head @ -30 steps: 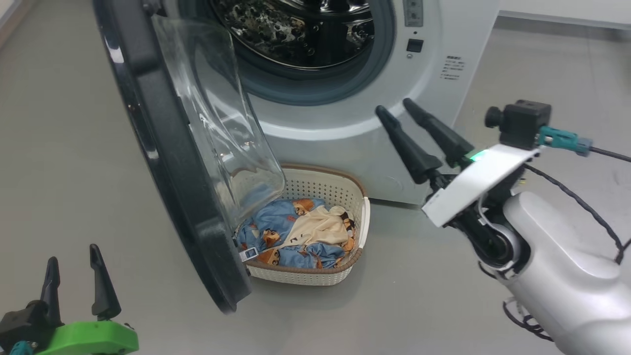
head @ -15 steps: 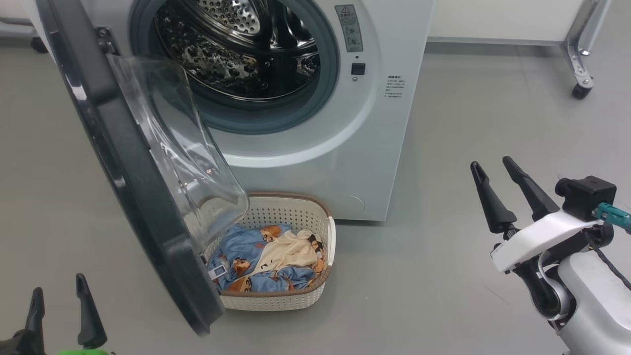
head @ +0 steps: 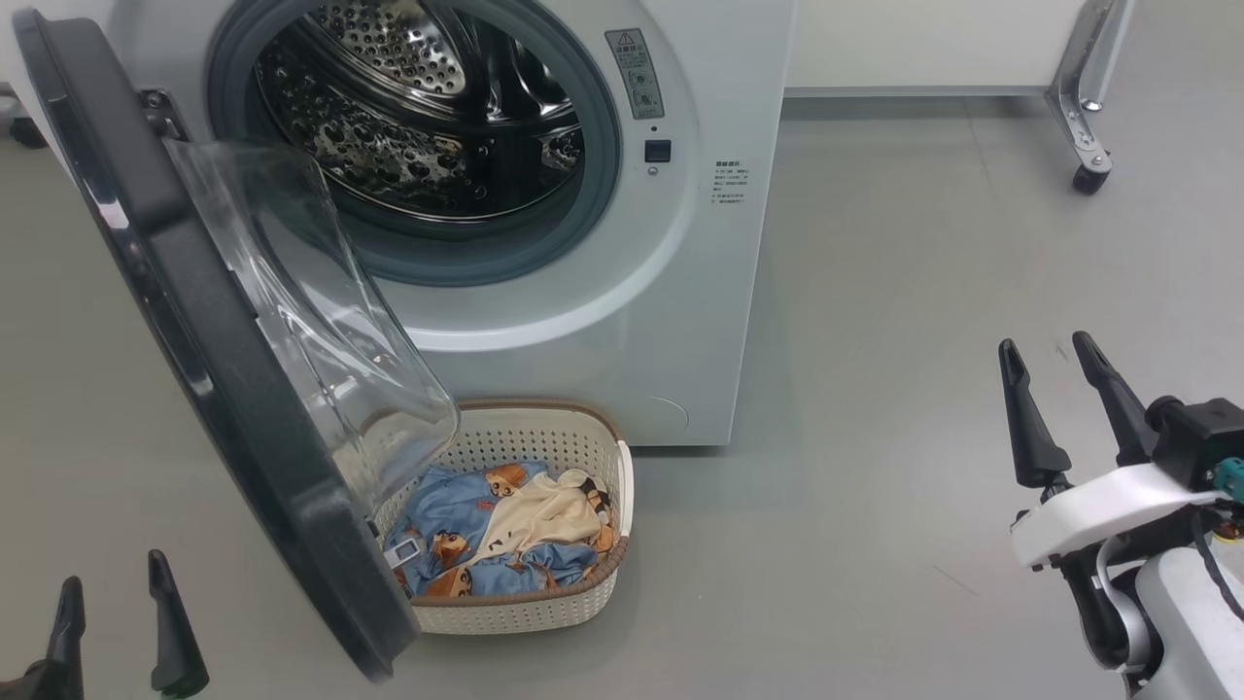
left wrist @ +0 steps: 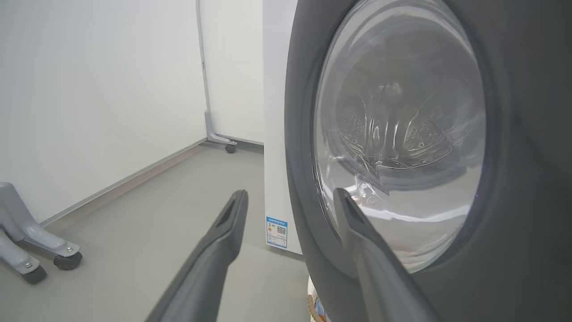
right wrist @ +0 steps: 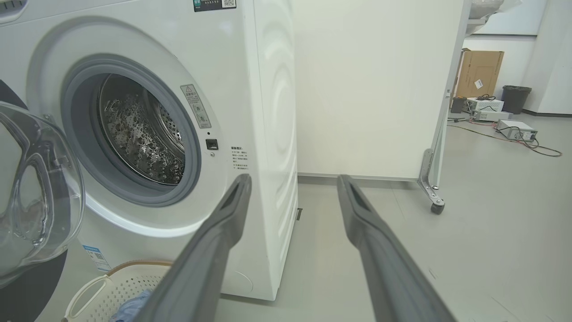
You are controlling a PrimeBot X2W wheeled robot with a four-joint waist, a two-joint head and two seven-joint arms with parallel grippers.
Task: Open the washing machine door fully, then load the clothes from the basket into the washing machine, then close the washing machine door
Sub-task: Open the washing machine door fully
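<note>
The white washing machine (head: 680, 292) stands with its steel drum (head: 408, 117) exposed. The washing machine door (head: 194, 369) hangs open to the left, its clear glass bowl (head: 321, 321) over the basket's left end. On the floor against the machine's front sits the cream basket (head: 525, 608), holding the blue and cream clothes (head: 457, 515). My left gripper (head: 113, 572) is open at the lower left, outside the door (left wrist: 514, 134). My right gripper (head: 1044, 342) is open and empty, well right of the machine. In the right wrist view, that gripper (right wrist: 294, 177) faces the machine's right front corner.
A wheeled partition leg (head: 1079, 117) stands at the back right. Grey caster legs (left wrist: 27, 241) sit by the wall left of the machine. A cardboard box (right wrist: 480, 71) and equipment with cables (right wrist: 514, 127) lie far to the right. Bare grey floor (head: 875, 437) spans between basket and right gripper.
The head camera has tilted up, shifting the whole picture down and left. My right gripper has drawn back from the machine's front to the lower right. Both grippers stayed open.
</note>
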